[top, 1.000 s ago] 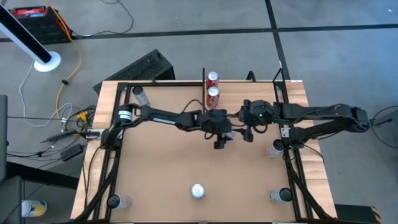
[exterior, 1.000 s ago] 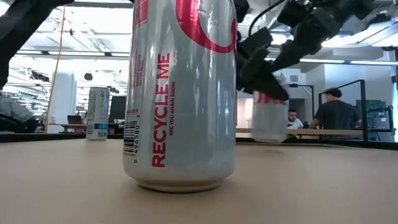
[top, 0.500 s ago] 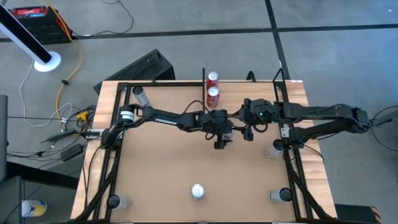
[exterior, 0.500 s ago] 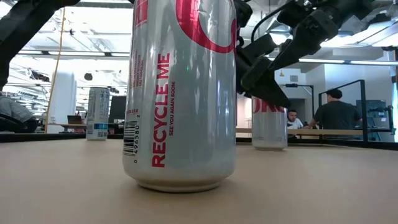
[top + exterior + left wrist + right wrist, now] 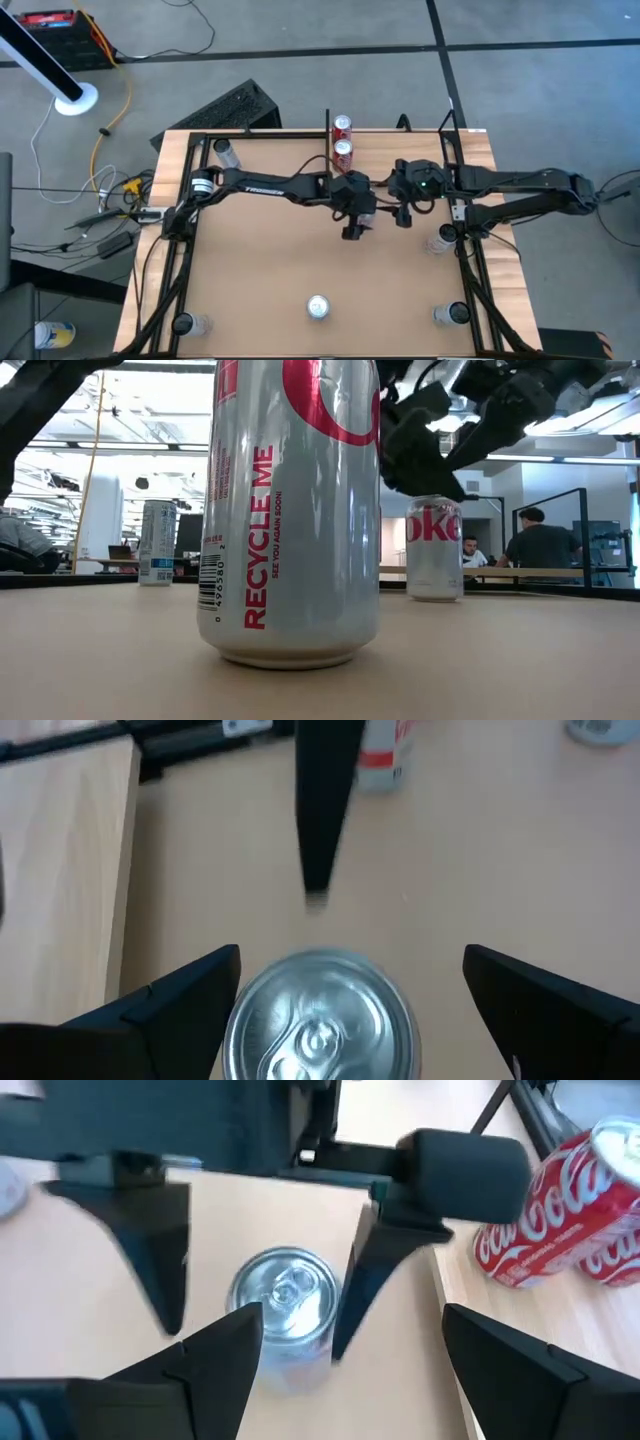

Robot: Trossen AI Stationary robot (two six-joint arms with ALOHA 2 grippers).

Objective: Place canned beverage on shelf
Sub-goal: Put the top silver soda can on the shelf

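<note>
My left gripper (image 5: pixel 345 995) hangs wide open over a silver aluminium can (image 5: pixel 320 1015) standing at the table's twelve o'clock. I should lift straight up, clear of it. The right gripper (image 5: pixel 345 1345) waits open beside.

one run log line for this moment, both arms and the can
left gripper: open, above silver can | can: upright on table, beside shelf | right gripper: open, close by

Silver diet cola can (image 5: pixel 434 548) stands upright on the table, just off the shelf's edge. Two red cola cans (image 5: pixel 342 137) sit on the pale wood shelf (image 5: pixel 560 1340).
</note>
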